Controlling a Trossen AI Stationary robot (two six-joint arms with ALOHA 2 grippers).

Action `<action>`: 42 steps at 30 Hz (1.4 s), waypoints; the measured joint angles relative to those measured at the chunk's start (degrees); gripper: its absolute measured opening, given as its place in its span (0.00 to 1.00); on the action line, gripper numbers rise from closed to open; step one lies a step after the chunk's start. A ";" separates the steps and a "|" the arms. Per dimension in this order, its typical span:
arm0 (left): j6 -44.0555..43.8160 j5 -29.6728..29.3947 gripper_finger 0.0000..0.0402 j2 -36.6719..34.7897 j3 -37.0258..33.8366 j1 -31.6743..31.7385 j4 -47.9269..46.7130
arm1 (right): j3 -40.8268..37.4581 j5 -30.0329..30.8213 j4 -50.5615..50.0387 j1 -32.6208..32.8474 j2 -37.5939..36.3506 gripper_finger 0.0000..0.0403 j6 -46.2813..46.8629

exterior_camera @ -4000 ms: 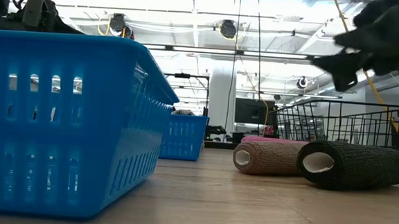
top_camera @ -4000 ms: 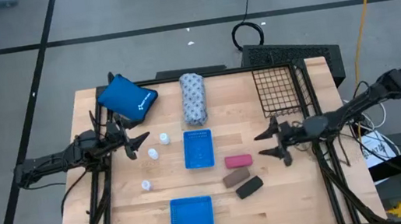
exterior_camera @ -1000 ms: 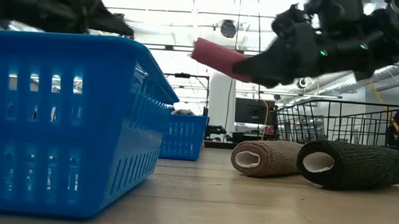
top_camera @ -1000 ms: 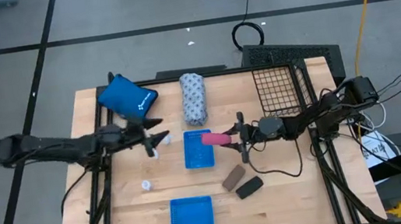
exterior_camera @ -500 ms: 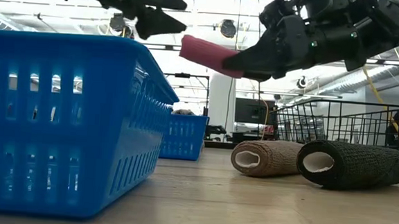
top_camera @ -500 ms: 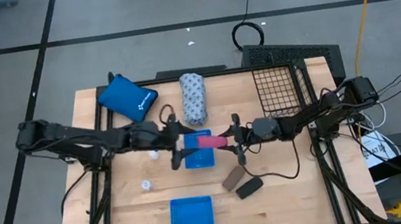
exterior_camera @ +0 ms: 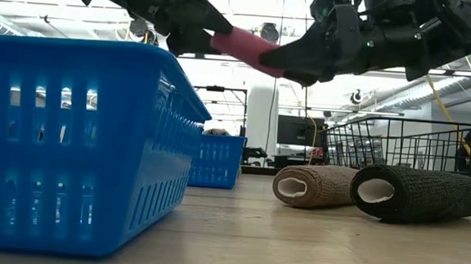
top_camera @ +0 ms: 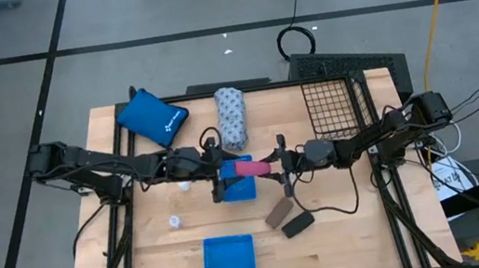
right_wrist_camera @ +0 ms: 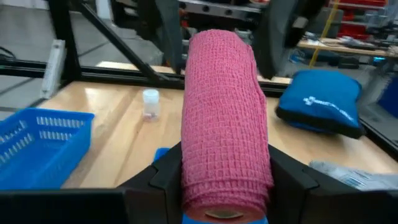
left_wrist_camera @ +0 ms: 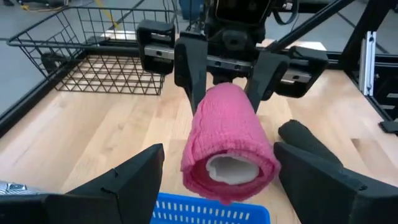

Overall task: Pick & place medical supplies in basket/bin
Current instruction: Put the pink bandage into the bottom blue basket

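Note:
A pink roll (top_camera: 245, 167) hangs above the middle blue tray (top_camera: 240, 190) with my right gripper (top_camera: 274, 168) shut on it. My left gripper (top_camera: 220, 176) has come in from the table's left. It is open, one finger (left_wrist_camera: 127, 180) on each side of the roll's free end (left_wrist_camera: 231, 169), with a gap to the roll on both sides. The low view shows both grippers meeting at the roll (exterior_camera: 245, 47), high over the table. A brown roll (top_camera: 278, 211) and a black roll (top_camera: 297, 224) lie on the wood. The black wire basket (top_camera: 336, 101) stands at the far right. My right gripper pinches the pink roll by the curved sides of its right-hand end (right_wrist_camera: 194, 177), one finger on each side (left_wrist_camera: 189, 68). The fingers come level from the table's right and lie along the roll. The roll sticks out past them toward the left, roughly level and clear of the tray.
A blue pouch (top_camera: 152, 118) and a white dotted roll (top_camera: 232, 117) lie at the far edge. Small white bottles (top_camera: 175, 222) stand left of centre. A second blue tray (top_camera: 228, 256) sits near the front edge, filling the low view's left (exterior_camera: 71, 138).
My left gripper has swung toward the table's right and slightly up, rolling its wrist. It now has the pink roll's free end between its open fingers. My right gripper has kept the roll almost still in the air.

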 joint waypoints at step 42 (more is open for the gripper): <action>4.75 0.23 0.19 -0.26 -0.24 0.56 10.75 | 0.20 -0.76 -11.62 -1.19 -4.25 0.39 6.63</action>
